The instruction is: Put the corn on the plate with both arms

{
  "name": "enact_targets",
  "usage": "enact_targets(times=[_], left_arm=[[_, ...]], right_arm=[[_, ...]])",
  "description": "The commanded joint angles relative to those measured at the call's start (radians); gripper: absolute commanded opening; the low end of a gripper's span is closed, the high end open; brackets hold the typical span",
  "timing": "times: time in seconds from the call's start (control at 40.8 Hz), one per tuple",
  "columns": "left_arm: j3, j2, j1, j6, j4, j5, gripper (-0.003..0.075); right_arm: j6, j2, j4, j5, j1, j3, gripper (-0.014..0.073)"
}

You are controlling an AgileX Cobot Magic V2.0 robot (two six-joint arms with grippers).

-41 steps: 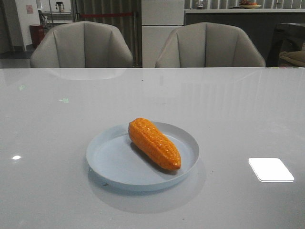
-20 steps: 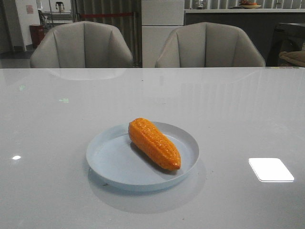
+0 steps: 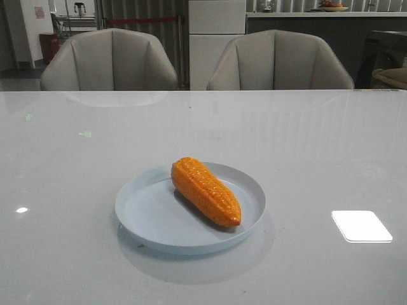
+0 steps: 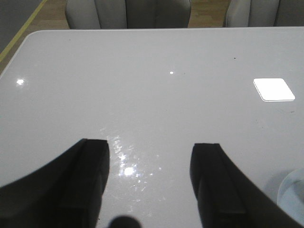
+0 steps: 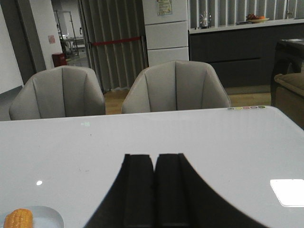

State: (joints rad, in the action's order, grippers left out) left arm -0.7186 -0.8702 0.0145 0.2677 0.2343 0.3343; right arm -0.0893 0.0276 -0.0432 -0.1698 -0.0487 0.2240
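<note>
The orange corn (image 3: 205, 190) lies on the pale blue plate (image 3: 146, 216) near the middle of the table, thick end toward the far side, tip toward the front right. Neither arm shows in the front view. My left gripper (image 4: 151, 152) is open and empty over bare table, with a sliver of the plate (image 4: 293, 192) at that view's edge. My right gripper (image 5: 155, 159) is shut and empty, its fingers pressed together; the plate (image 5: 47, 216) and the corn's end (image 5: 18, 218) show in that view's corner.
Two grey chairs (image 3: 109, 60) (image 3: 278, 60) stand behind the table's far edge. A bright light reflection (image 3: 361, 225) lies on the glossy white tabletop right of the plate. A dark counter (image 3: 318, 32) stands at the back right.
</note>
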Motion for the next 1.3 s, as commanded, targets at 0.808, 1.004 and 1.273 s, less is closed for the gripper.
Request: enact_targets(times=[0.808,1.004,1.273], left_arm=[[-0.030,0.010,0.006,-0.003,0.005,-0.072,0.0432],[-0.030,0.010,0.006,-0.003,0.005,-0.072,0.0432],[-0.030,0.010,0.006,-0.003,0.005,-0.072,0.0432]], right_arm=[[0.004,-0.056,-0.006,0.114,0.010,-0.231,0.0069],[0.004,-0.056,-0.006,0.114,0.010,-0.231,0.0069],[0.004,-0.056,-0.006,0.114,0.010,-0.231,0.0069]])
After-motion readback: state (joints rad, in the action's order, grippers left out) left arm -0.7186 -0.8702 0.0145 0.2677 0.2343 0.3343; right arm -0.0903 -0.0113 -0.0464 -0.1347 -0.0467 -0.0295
